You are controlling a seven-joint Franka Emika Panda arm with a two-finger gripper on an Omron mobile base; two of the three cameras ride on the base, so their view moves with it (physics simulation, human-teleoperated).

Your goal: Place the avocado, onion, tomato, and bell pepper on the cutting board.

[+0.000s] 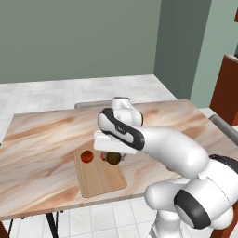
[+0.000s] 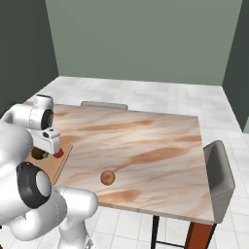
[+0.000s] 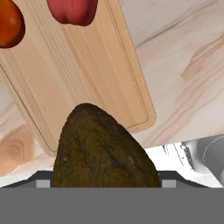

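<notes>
My gripper (image 1: pixel 113 155) hangs over the near end of the light wooden cutting board (image 1: pixel 100 179), shut on the dark olive avocado (image 1: pixel 114 158). In the hand view the avocado (image 3: pixel 103 148) bulks large and hides my fingertips, with the cutting board (image 3: pixel 87 74) below it. On the board lie the orange-red tomato (image 1: pixel 86 156) and the crimson bell pepper (image 1: pixel 104 155), both at its far end; the hand view has the tomato (image 3: pixel 8 26) and bell pepper (image 3: pixel 72 9) at its top. The tan onion (image 2: pixel 107 177) rests on the table, well to the right of the board.
The marbled wooden table (image 1: pixel 46 139) stretches wide around the board. A grey chair (image 2: pixel 219 177) stands at the table's right side and another chair back (image 2: pixel 103 105) at its far edge. Tiled floor lies beyond the near edge.
</notes>
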